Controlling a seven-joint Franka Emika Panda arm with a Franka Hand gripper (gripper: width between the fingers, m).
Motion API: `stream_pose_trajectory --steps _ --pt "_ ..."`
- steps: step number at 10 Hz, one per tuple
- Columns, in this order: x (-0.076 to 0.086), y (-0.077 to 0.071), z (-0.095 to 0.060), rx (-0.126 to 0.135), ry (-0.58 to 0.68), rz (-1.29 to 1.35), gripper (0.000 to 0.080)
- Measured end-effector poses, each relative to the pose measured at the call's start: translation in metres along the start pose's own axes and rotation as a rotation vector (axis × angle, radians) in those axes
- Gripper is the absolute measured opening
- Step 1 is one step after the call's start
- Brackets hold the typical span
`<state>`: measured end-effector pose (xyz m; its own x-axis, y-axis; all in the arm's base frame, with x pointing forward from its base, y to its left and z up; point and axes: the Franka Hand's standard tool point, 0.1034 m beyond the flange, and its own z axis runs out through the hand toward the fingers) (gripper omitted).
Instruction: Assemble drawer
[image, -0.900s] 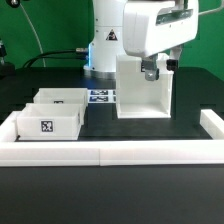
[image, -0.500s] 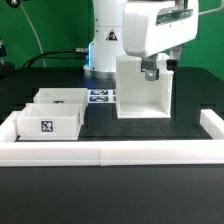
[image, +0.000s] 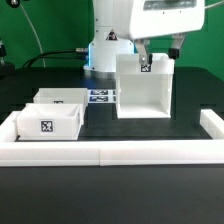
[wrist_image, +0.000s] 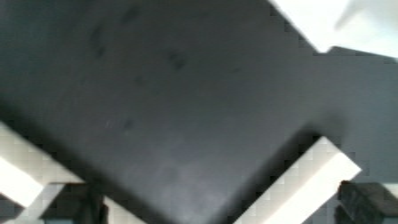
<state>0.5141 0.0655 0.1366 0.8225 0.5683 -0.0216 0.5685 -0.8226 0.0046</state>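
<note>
The white open-fronted casing (image: 143, 90) stands upright on the black table, right of centre in the exterior view, with a tag on its top front edge. Two small white trays sit at the exterior view's left: the front tray (image: 47, 122) shows a tag on its face, and the rear tray (image: 62, 98) is just behind it. My gripper (image: 157, 50) hangs in front of the casing, near its top, open and empty, fingers wide apart. In the wrist view my gripper (wrist_image: 222, 206) is open, with white border rail edges (wrist_image: 329, 165) between the dark fingertips (wrist_image: 68, 205).
The marker board (image: 100, 97) lies flat between the trays and the casing. A long low white border rail (image: 110, 151) runs along the front and up both sides. The robot's base (image: 105, 50) stands behind the casing.
My gripper was low at the casing's top right part. It has risen a little and now stands open in front of the casing. The casing and trays have not moved.
</note>
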Motion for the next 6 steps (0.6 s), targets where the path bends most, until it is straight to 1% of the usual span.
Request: stream_pose_trajectory --steps 1,2,6 --pt "-0.0029 -0.0143 -0.0048 -0.005 0.0 0.063 0.0649" --pt "-0.0054 -0.0199 -0.0058 -0.005 -0.001 0.066 0.0649" --pt "-0.0062 -0.0183 -0.0037 -0.004 -0.004 0.069 0.0649"
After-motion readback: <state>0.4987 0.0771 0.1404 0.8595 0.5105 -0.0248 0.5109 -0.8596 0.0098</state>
